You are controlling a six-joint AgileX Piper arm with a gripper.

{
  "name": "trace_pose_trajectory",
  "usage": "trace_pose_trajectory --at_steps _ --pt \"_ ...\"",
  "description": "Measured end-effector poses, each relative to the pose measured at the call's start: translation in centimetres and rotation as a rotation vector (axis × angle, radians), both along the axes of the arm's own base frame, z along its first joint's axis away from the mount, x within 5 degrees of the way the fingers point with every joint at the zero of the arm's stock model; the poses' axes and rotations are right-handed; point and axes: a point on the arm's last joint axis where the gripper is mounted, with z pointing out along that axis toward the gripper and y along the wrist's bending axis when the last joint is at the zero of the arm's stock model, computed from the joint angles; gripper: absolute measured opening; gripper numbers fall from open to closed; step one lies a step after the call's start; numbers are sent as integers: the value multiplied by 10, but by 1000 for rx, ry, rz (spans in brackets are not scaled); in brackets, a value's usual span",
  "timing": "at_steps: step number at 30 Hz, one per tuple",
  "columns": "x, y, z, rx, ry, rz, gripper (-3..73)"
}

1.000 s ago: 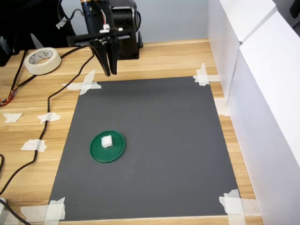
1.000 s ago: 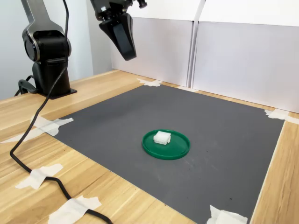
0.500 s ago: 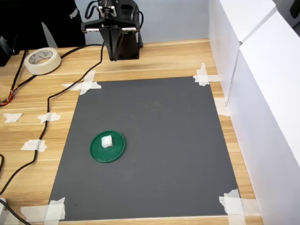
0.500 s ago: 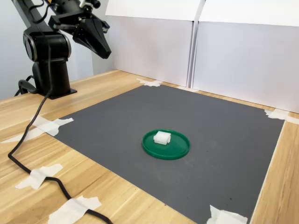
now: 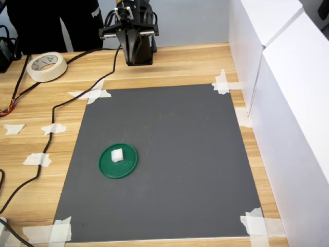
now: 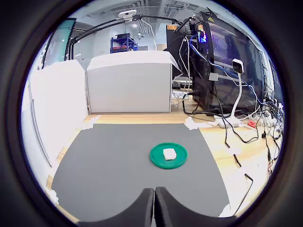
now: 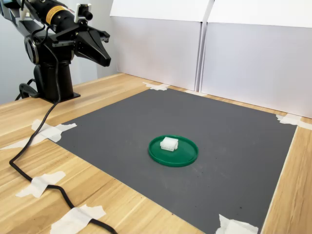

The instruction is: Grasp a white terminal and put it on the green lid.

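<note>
We see the white terminal resting on the green lid, while the gripper, fingers pressed together and empty, hangs well apart.

A small white blocky plastic terminal sat on a round dark green plastic lid, over a plain charcoal-grey mat on pale wood-grain table.

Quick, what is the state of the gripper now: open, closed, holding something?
Gripper: closed, fingers together, holding nothing. The terminal lies on the lid.
</note>
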Motion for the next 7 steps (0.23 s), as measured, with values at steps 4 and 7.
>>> trace_pose_trajectory --at_steps 4,7 --pt "-2 1 2 -2 -27 0 -16" --pt "-2 1 1 -2 -26 0 -16"
